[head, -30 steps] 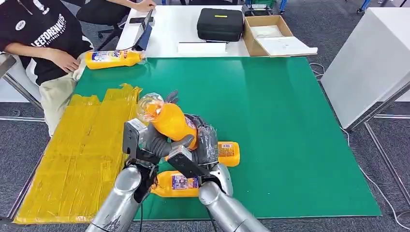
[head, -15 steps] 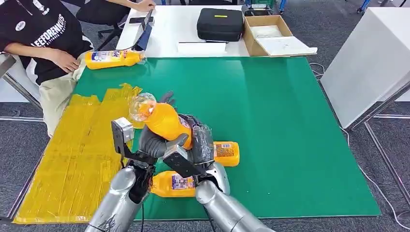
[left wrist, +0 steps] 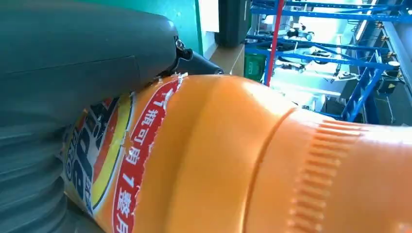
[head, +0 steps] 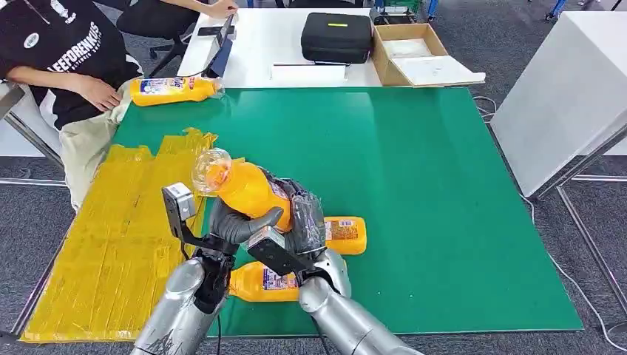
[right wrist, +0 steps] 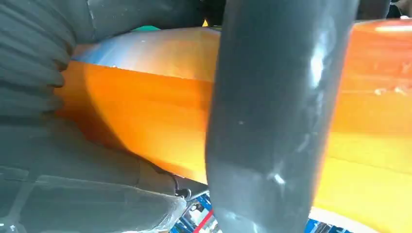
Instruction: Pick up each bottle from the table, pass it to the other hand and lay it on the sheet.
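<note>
An orange bottle (head: 248,189) with a clear cap is held tilted above the green table (head: 429,185), cap end pointing toward the yellow sheet (head: 111,237). My left hand (head: 235,223) grips its middle from below. My right hand (head: 307,216) wraps its base end. In the left wrist view my hand's thumb (left wrist: 73,58) presses on the labelled bottle (left wrist: 233,160). In the right wrist view a thick grey thumb (right wrist: 272,121) crosses the bottle (right wrist: 145,102). Two more orange bottles lie on the table, one (head: 344,235) beside my right hand and one (head: 260,282) under my arms.
A fourth orange bottle (head: 174,89) lies at the table's far left corner, next to a seated person (head: 66,59). Behind the green table stands a white table with a black case (head: 336,35) and a cardboard box (head: 414,53). A white cabinet (head: 569,89) stands at the right.
Both hands have kept the bottle nearly in place. Its cap end has dropped a little and leans further left.
</note>
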